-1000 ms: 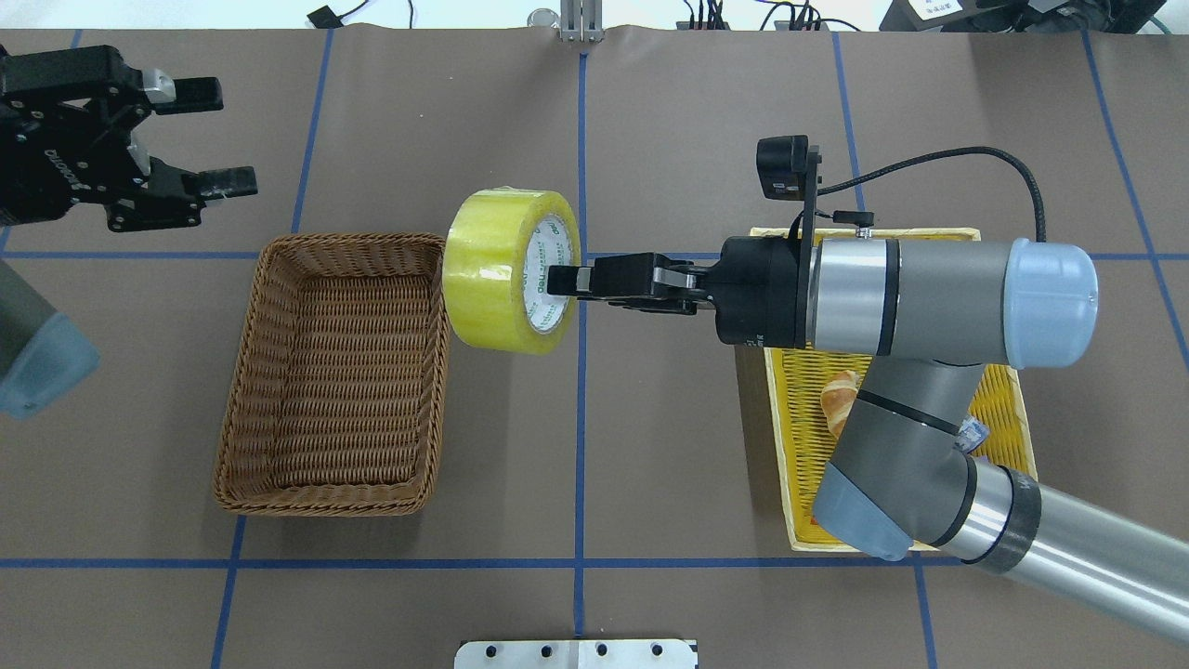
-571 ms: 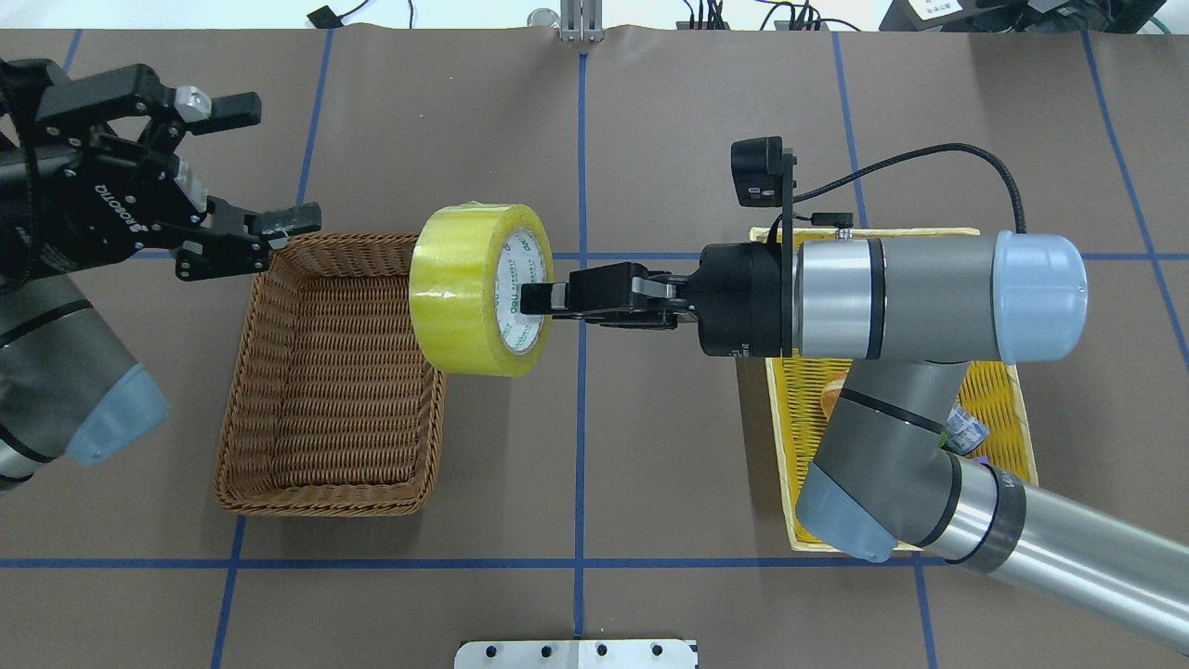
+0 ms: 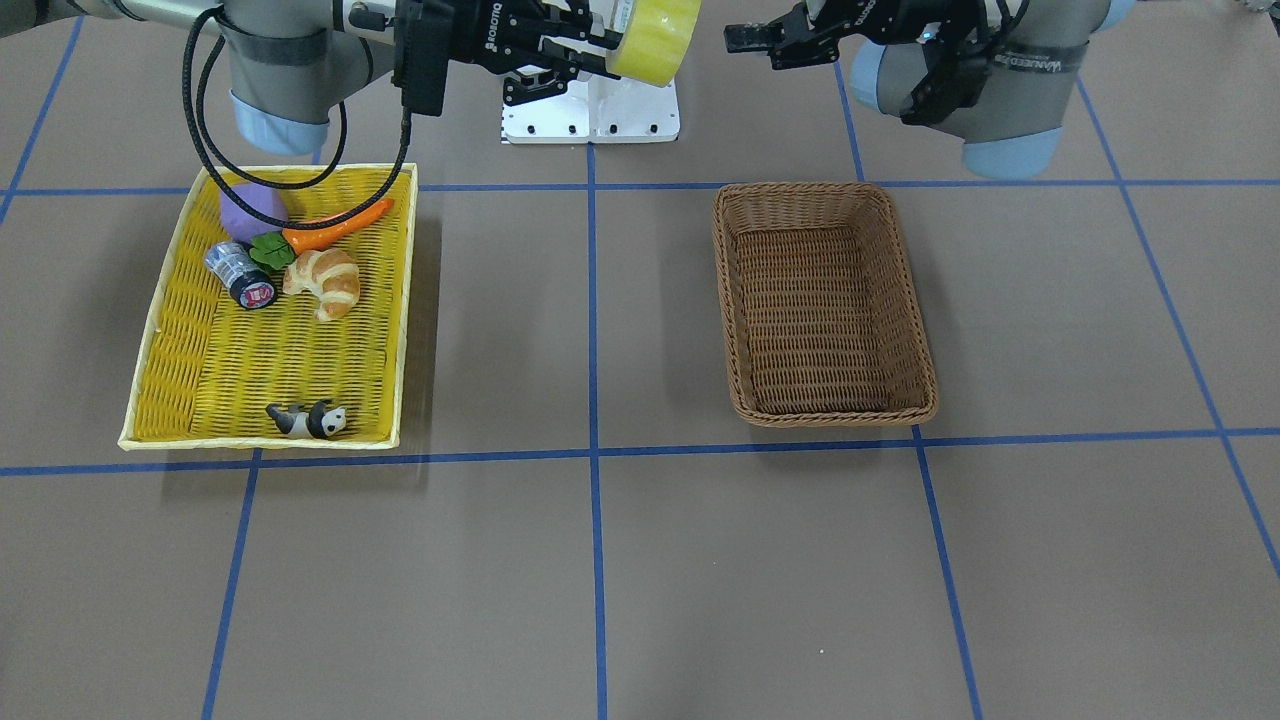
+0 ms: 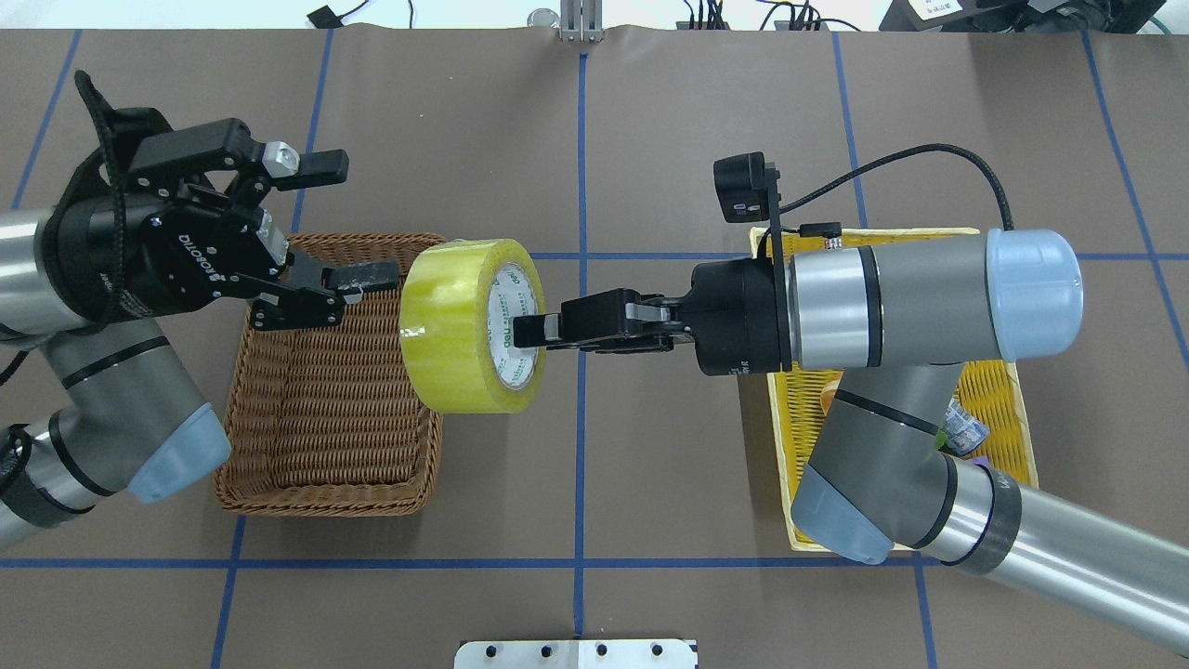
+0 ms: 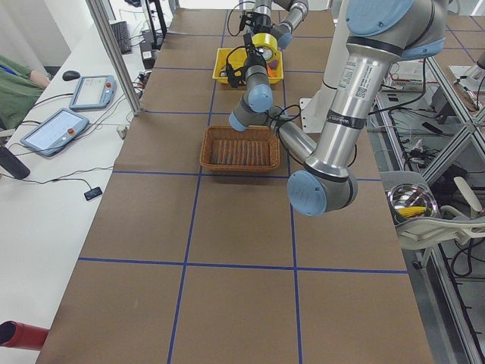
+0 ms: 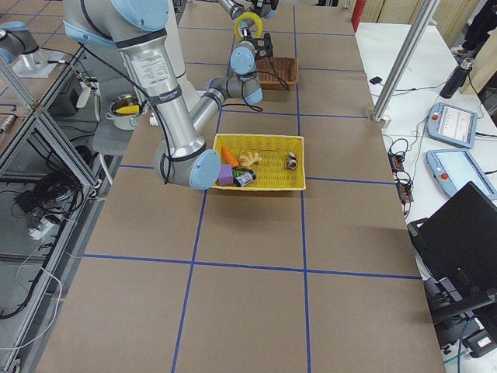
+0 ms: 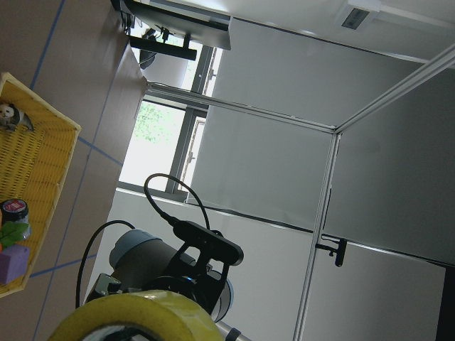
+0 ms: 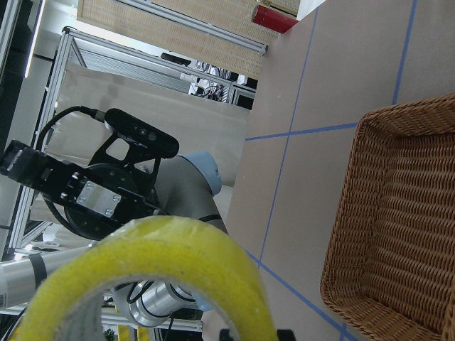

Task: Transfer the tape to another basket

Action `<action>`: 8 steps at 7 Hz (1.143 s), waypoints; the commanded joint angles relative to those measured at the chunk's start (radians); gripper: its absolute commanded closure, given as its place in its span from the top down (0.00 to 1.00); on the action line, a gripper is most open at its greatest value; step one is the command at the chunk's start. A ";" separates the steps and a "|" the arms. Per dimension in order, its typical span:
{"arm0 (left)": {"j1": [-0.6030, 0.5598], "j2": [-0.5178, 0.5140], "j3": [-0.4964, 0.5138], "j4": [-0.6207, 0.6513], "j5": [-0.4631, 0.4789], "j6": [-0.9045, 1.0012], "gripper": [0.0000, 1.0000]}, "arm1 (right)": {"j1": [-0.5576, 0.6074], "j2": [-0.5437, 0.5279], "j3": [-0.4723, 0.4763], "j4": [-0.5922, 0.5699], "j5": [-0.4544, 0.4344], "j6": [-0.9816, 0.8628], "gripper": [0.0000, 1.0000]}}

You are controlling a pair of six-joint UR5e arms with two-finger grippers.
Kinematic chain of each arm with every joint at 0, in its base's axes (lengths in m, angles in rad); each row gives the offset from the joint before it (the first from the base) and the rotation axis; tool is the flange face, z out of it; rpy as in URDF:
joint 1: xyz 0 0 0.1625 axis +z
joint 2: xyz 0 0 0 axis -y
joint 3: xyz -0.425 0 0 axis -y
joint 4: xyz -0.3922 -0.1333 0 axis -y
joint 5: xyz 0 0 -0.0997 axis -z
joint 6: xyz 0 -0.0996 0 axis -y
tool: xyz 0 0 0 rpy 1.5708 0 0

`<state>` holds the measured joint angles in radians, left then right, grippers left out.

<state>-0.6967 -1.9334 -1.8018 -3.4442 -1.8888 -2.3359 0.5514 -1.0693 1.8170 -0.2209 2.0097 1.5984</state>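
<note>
The yellow tape (image 4: 460, 325) hangs in the air on edge, over the right rim of the brown wicker basket (image 4: 243, 409). My right gripper (image 4: 525, 331) is shut on the roll's wall, with one finger inside the white core. My left gripper (image 4: 358, 221) is open and empty just left of the tape, above the basket's far right corner, not touching the roll. The front view shows the tape (image 3: 655, 35) held high between both arms, and the basket (image 3: 830, 415) empty. The tape also shows in the right wrist view (image 8: 163, 263) and the left wrist view (image 7: 135, 316).
A shallow yellow tray (image 3: 165, 300) on my right side holds a croissant (image 3: 325, 280), a carrot (image 3: 335, 225), a purple block (image 3: 250, 208), a dark cylinder with a red end (image 3: 240, 275) and a panda figure (image 3: 310, 420). My right arm's elbow (image 4: 882, 474) hangs over that tray.
My right gripper has carried the tape to the left, over the basket's right rim. My left arm has swung in from the far left, its open gripper now close beside the tape.
</note>
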 commanded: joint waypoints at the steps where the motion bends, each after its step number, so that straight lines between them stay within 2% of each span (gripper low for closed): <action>1: 0.063 -0.013 0.002 0.004 0.040 0.007 0.95 | -0.004 0.000 0.001 0.002 0.004 0.000 0.00; 8: 0.097 -0.015 -0.002 0.002 0.037 0.013 0.70 | -0.008 0.000 -0.001 0.002 0.003 -0.001 0.00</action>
<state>-0.6038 -1.9482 -1.8012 -3.4406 -1.8503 -2.3226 0.5431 -1.0692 1.8162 -0.2193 2.0127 1.5969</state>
